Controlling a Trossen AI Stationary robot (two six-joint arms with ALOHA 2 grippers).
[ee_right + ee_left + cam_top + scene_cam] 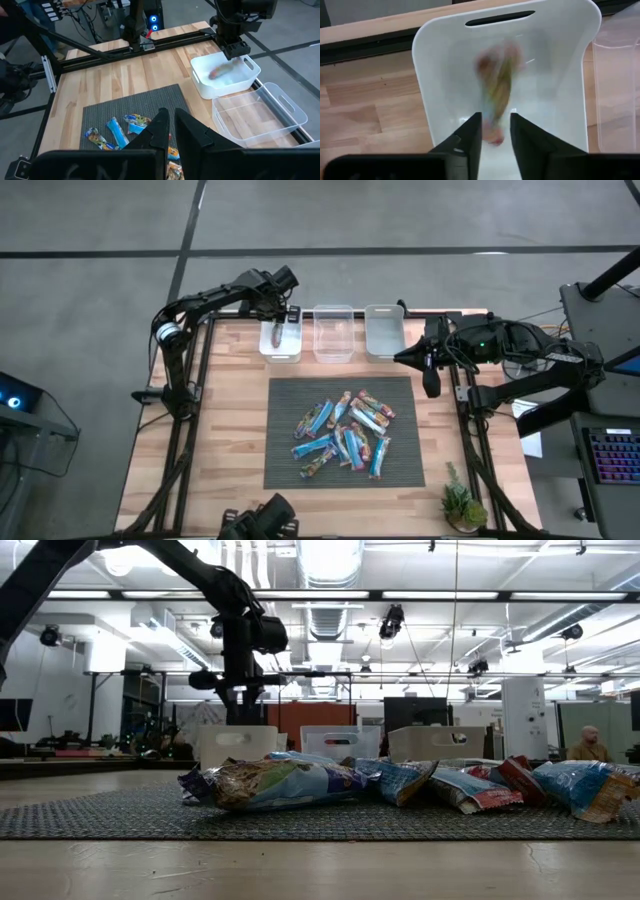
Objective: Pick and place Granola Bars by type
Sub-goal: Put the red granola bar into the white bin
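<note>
Left pincer [495,132], fingers parted, hovers over a blurred red-and-green bar [499,90] in white bin [440,60].

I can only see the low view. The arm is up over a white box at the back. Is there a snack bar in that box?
Observer: Yes. The left wrist view shows one bar inside the white bin, just past the left end effector's parted fingers.
Operator: Do the other two boxes have bars in them?
Observer: From above, I see no bars in the middle bin or the right bin.
Operator: Where's the other arm?
Observer: The right end effector is shut and holds nothing. It hangs beside the right bin.
</note>
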